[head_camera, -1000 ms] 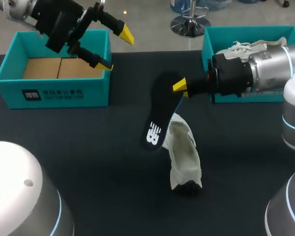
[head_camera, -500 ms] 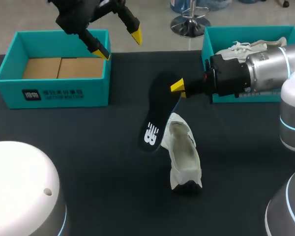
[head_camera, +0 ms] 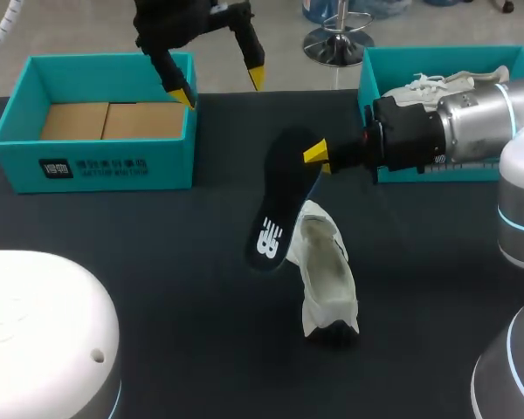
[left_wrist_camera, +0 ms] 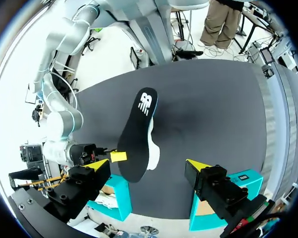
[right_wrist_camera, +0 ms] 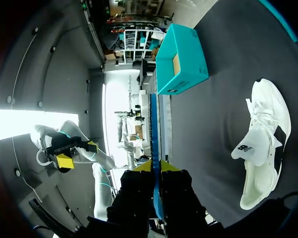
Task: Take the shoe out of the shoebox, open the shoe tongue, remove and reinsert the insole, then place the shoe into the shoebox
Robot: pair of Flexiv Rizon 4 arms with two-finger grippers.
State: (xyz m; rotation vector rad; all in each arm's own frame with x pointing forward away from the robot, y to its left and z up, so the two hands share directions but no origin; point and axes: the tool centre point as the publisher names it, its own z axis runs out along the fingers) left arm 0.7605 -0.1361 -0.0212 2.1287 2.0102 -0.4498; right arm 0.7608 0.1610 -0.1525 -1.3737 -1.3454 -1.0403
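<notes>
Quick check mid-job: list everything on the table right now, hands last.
table: one, black
left shoebox: one, teal, far left, no shoe inside
right shoebox: one, teal, far right
insole: one, black, held tilted above the table's middle
loose shoe: one, white, on the table beneath the insole
second shoe: one, white, inside the right shoebox
left hand: one, yellow-tipped, open, above the left shoebox's far right corner
right hand: one, yellow-tipped, shut on the insole

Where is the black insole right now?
In the head view the black insole is near the middle of the table, pinched at its upper end by the right gripper, right next to the white shoe.
</notes>
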